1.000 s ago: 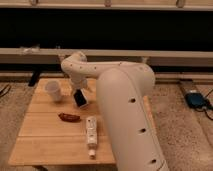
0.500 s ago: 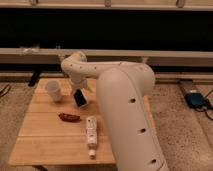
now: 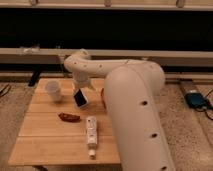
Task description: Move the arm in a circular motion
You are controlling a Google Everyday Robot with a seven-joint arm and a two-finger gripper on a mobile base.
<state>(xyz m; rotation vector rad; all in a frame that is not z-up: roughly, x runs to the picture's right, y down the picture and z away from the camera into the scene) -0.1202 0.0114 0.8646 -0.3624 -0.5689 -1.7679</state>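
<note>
The arm (image 3: 131,105) is cream-white, thick and rounded, with small dark holes. It rises from the lower right, bends at an elbow (image 3: 75,62) at the back, and reaches down toward the wooden table (image 3: 45,140). Its gripper (image 3: 80,98) hangs well above the back part of the table, to the right of a small white cup (image 3: 53,91).
A dark reddish-brown object (image 3: 69,117) lies on the table below the gripper. A white bottle (image 3: 91,135) lies near the front edge. A low ledge and dark wall run behind. A blue object (image 3: 196,100) sits on the floor at right.
</note>
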